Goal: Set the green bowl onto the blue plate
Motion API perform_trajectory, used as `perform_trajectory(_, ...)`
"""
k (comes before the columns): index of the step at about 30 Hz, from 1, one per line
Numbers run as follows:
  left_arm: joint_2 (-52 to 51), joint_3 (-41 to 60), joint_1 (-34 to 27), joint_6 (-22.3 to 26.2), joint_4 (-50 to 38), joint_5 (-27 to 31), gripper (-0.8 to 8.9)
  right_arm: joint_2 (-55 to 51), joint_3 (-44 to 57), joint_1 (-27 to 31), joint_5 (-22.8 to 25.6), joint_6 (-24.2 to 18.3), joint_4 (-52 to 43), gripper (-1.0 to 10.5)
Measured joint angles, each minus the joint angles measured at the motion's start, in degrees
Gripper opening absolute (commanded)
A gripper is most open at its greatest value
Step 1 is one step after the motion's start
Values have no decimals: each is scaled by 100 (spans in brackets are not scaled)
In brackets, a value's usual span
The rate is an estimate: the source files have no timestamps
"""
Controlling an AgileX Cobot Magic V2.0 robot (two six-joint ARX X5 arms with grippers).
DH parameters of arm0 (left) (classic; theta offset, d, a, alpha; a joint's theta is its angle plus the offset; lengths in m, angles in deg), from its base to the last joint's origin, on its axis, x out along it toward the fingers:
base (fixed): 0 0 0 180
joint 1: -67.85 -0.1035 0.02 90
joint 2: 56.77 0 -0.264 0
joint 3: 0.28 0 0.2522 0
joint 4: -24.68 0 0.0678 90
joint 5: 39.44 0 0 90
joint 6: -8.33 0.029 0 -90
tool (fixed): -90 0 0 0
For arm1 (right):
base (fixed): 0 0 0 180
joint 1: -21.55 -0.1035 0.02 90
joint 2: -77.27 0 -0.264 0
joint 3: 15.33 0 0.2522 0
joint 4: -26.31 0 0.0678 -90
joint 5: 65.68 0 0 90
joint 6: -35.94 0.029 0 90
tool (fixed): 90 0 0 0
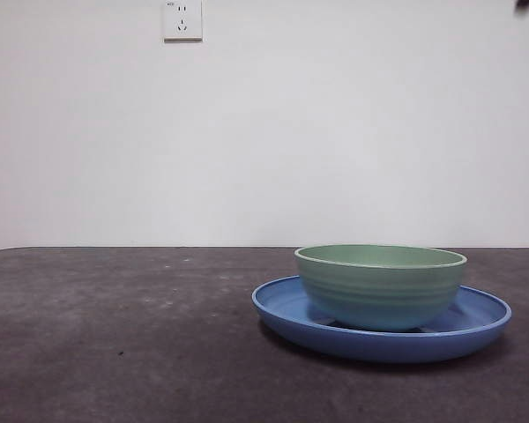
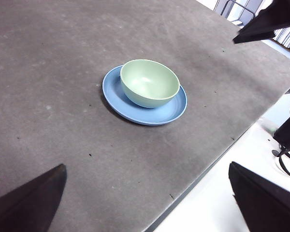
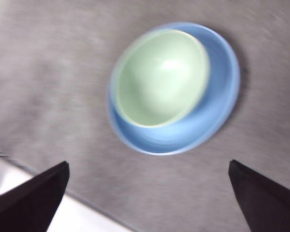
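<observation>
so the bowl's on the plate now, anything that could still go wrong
The green bowl sits off-centre on the blue plate, close to one rim, so a knock might tip it over the raised edge. The right gripper is open above the pair, its view blurred, so it seems to be moving; a low pass could clip the bowl.

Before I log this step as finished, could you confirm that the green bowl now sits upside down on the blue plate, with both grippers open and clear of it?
Not quite: the green bowl sits upright on the blue plate, not upside down. The left wrist view shows its empty inside facing up. The rest holds: the left gripper and right gripper are both open and clear of it.
</observation>
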Motion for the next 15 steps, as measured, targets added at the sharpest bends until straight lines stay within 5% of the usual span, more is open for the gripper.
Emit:
perform_trajectory(5,0,0,0,-2,0,2,563,680,0,120,511,-142,-114,467)
perform_trajectory(15,0,0,0,-4,-4,2,563,2444,0,511,531,-669,-848,452)
